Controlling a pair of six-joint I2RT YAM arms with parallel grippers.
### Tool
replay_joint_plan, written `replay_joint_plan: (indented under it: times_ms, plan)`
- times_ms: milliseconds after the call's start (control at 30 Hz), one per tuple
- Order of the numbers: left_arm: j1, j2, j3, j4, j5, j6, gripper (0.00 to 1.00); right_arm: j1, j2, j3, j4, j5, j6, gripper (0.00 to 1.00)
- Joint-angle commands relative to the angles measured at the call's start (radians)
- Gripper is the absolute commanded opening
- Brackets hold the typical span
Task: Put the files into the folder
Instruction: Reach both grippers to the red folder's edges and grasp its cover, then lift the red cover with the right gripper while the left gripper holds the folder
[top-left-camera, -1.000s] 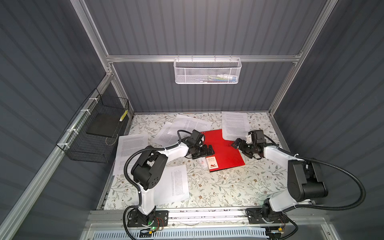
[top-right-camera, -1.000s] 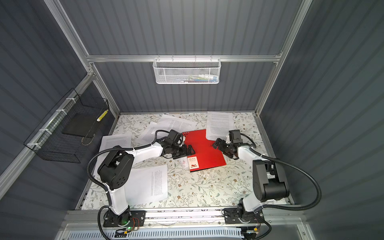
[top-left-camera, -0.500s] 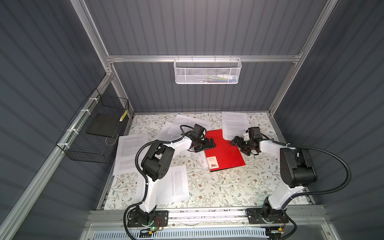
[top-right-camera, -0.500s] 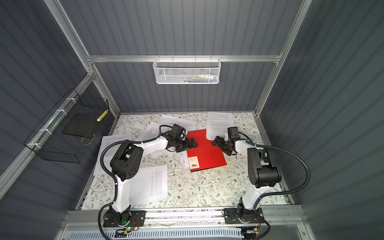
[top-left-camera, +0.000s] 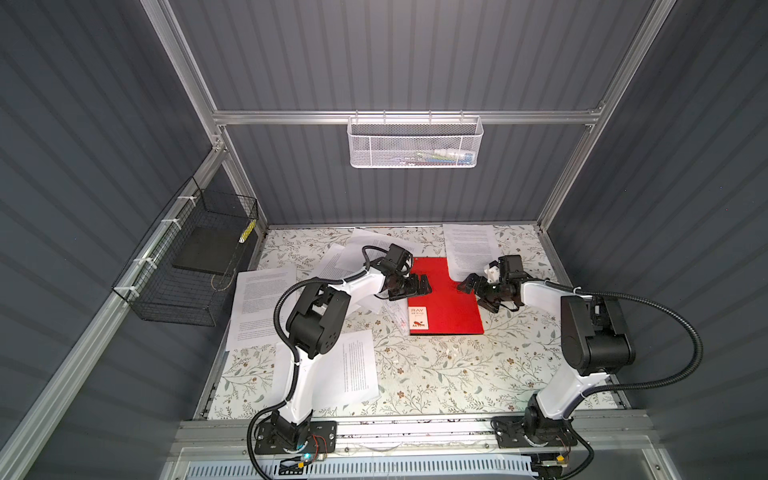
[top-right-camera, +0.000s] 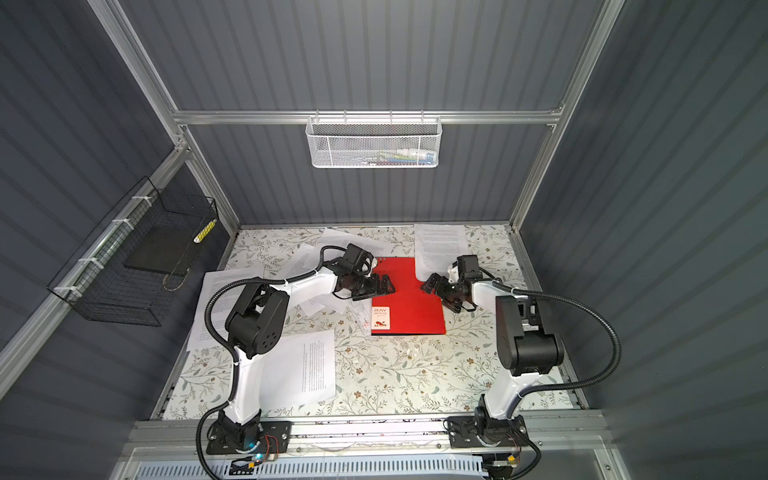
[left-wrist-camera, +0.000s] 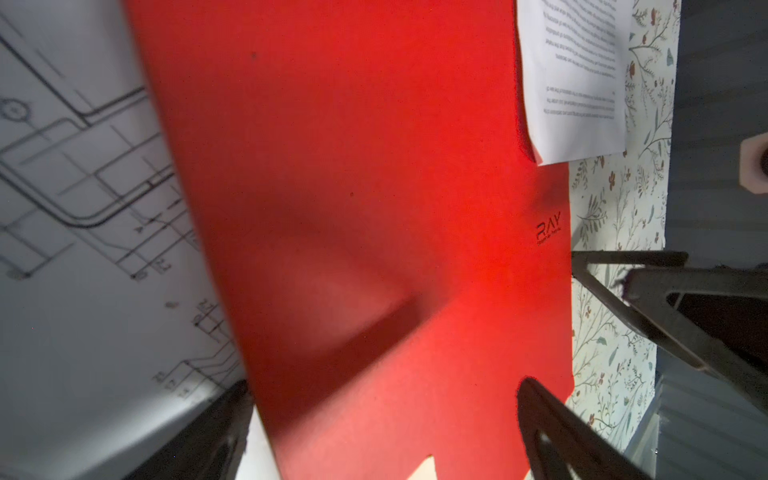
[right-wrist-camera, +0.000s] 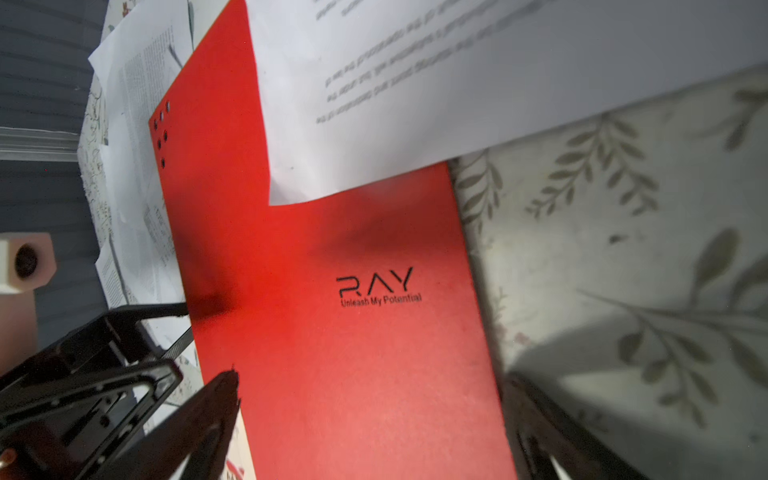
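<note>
I judge opening the folder (top-left-camera: 446, 305) is in hand — files (top-left-camera: 266, 303) lie loose. Released, the left pincer (top-left-camera: 423, 286) and right pincer (top-left-camera: 471, 293) flank it; next, catch the cover edge.

1. A flat red folder (right-wrist-camera: 332, 374) bears a black printed mark (right-wrist-camera: 376, 286) near one long edge. In the right wrist view it reads "RAY" in large capitals, with "Unleash My Potential" in small letters just beneath.
2. In the left wrist view the same mark reads "RAY"; the small line under it cannot be read.
3. A pale rectangular corner label (top-left-camera: 417, 320) on the folder reads "RAY" at its top in both top views. The small red figure and print below are too small to read.
4. A white paper sheet with line drawings (left-wrist-camera: 83, 208) carries small numbers, too blurred to read.
5. A white paper sheet with printed black lines (right-wrist-camera: 415, 83) shows blurred, unreadable text.
</note>
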Motion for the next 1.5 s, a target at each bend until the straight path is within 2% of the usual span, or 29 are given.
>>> replay_joint_plan:
  times_ms: [0, 367, 533, 633, 833, 1067, 1200, 1467]
  plan:
    - [-0.006, 0.052, 0.015, -0.066, 0.029, 0.050, 1.00, 0.027, -0.084, -0.011, -0.004, -0.098, 0.002, 0.99]
    - [-0.004, 0.023, 0.005, -0.064, 0.082, 0.057, 1.00, 0.068, -0.183, -0.007, -0.005, -0.133, 0.008, 0.99]
    - [0.015, -0.018, -0.018, -0.036, 0.145, 0.024, 1.00, 0.094, -0.235, -0.033, 0.093, -0.284, 0.049, 0.98]
    - [0.025, -0.047, -0.033, -0.027, 0.163, 0.019, 1.00, 0.112, -0.278, -0.060, 0.122, -0.304, 0.064, 0.95]
    - [0.028, -0.109, -0.091, -0.013, 0.176, -0.008, 1.00, 0.142, -0.319, -0.098, 0.127, -0.286, 0.075, 0.75]
    - [0.026, -0.182, -0.193, 0.031, 0.183, -0.030, 1.00, 0.189, -0.292, -0.108, 0.147, -0.226, 0.063, 0.41]
    - [0.026, -0.196, -0.206, 0.029, 0.182, -0.024, 1.00, 0.203, -0.282, -0.108, 0.180, -0.225, 0.068, 0.26]
    - [0.027, -0.190, -0.206, 0.035, 0.194, -0.018, 1.00, 0.233, -0.262, -0.114, 0.242, -0.231, 0.038, 0.23]
